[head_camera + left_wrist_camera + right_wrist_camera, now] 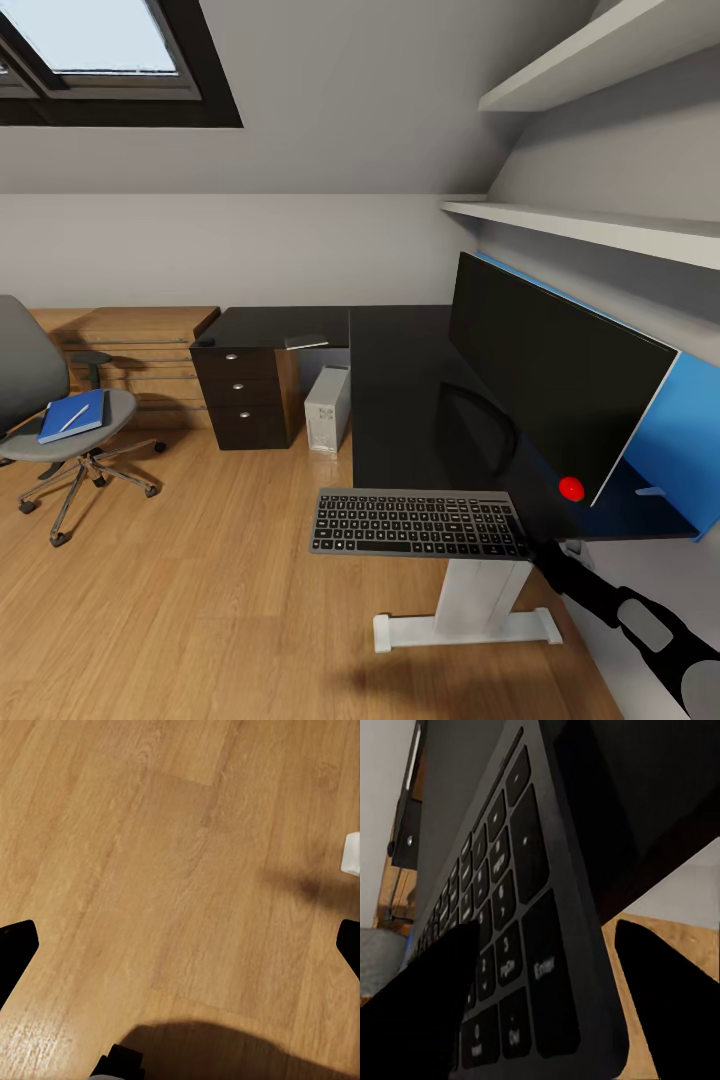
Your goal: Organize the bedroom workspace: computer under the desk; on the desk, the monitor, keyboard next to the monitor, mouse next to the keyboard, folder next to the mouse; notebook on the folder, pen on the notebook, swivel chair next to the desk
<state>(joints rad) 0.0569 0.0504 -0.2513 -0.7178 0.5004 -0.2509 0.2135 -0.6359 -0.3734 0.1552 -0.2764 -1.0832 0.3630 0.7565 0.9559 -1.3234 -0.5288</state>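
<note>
Keyboard (pixel 415 522) hangs at the desk's (pixel 400 400) near edge, its numpad end between the right gripper's (pixel 547 997) fingers, apparently gripped for sliding beside the monitor (pixel 550 390), though actual contact is unclear; the left gripper (pixel 180 945) is spread wide above the floor (pixel 150 832).
</note>
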